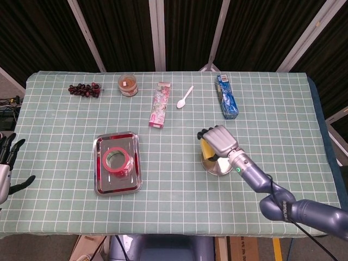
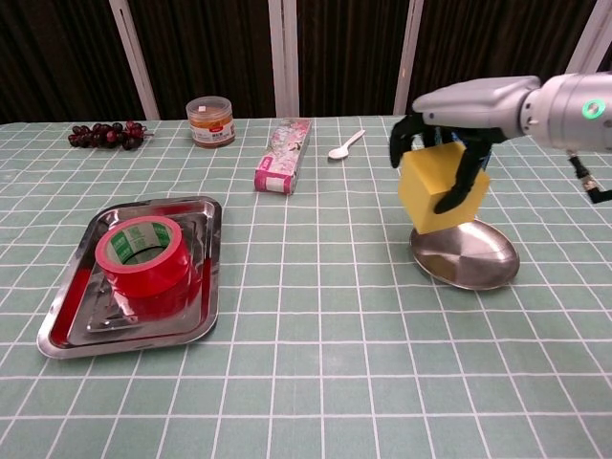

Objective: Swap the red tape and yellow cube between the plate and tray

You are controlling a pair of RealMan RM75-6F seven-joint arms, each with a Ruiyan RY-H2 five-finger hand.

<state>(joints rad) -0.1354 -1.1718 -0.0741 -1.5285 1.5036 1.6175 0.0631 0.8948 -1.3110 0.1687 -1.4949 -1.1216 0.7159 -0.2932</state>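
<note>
The right hand [image 2: 457,113] has a silver shell, black fingers [image 2: 449,195], and a green light behind it on a blue-grey forearm [image 1: 304,209].

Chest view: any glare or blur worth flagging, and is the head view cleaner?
Chest view: bright reflections on the tray rim and plate; yellow cube and right hand are slightly motion-blurred. Head view: evenly lit, plate mildly shiny, no blur.

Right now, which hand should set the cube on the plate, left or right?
Right. The right hand already grips the yellow cube in the air just above the plate. The left hand sits at the table's far left edge, holding nothing.
</note>
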